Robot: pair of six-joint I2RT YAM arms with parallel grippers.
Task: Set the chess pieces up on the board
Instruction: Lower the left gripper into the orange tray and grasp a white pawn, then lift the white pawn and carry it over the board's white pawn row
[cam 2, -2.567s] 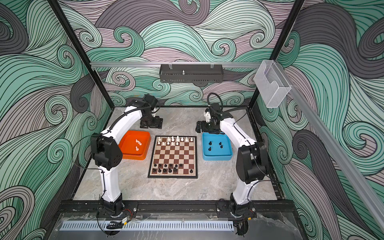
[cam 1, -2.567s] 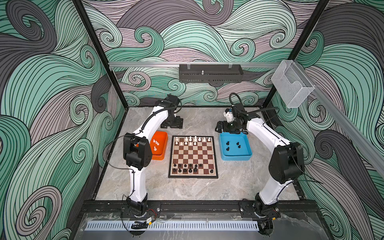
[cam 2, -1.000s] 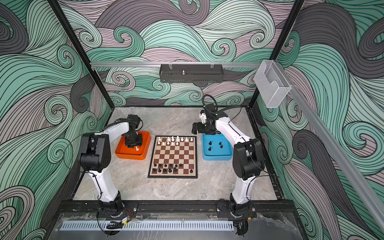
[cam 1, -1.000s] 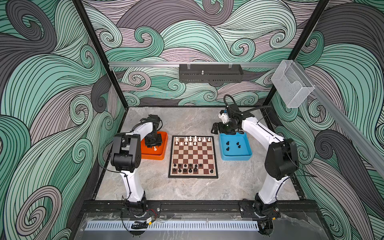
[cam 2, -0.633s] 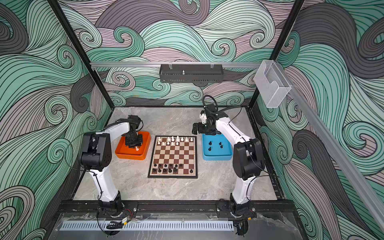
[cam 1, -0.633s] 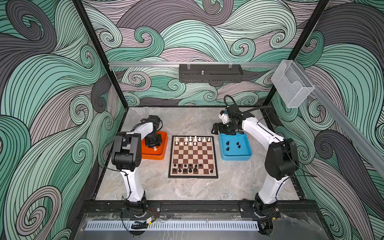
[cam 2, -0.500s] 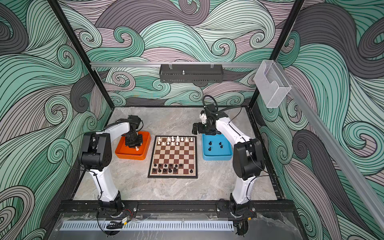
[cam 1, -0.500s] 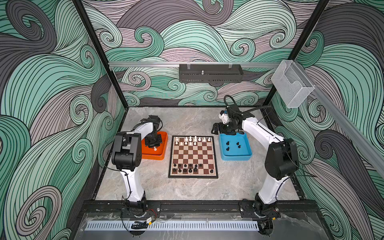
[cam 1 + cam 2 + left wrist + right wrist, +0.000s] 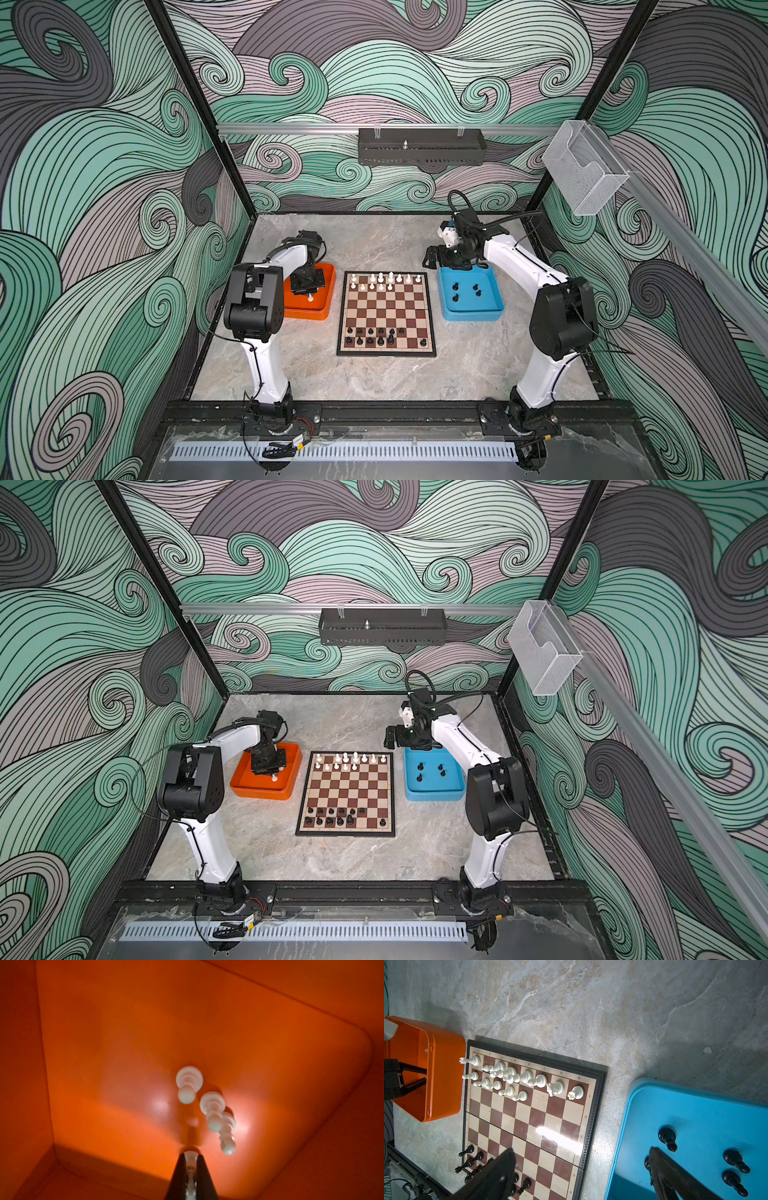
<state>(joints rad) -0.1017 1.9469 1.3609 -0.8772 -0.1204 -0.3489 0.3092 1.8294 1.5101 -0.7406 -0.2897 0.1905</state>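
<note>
White men on board: white chessmen [image 9: 384, 281] stand on the two rows at the far edge, the second of those rows only part filled
Black men on board: black chessmen [image 9: 380, 337] stand on the two near rows, with gaps among them
Board: the chessboard [image 9: 386, 309] lies flat in the middle of the table, between the two trays, its middle rows bare
Piece in the grip: a white piece [image 9: 190, 1154] is pinched between the left gripper's fingers, low inside the orange tray; whether its base touches the tray floor cannot be told
Left gripper: the left gripper [image 9: 190, 1159] points down into the orange tray, jaws drawn narrow and clamped on that white piece
Orange tray: the orange tray [image 9: 309, 314] sits just left of the chessboard; three more white pieces [image 9: 213, 1109] stand loose on its floor, near the gripper
Blue tray: the blue tray [image 9: 473, 314] sits just right of the chessboard; four black pieces [image 9: 456, 286] stand in it, apart from each other
Right gripper: the right gripper [image 9: 432, 261] hangs above the far left corner of the blue tray, jaws spread wide with nothing between them; in the right wrist view one finger [image 9: 500, 1172] shows over the chessboard's black end, its partner over the blue tray
Table: a grey marbled table [image 9: 374, 378] carries the chessboard and both trays
</note>
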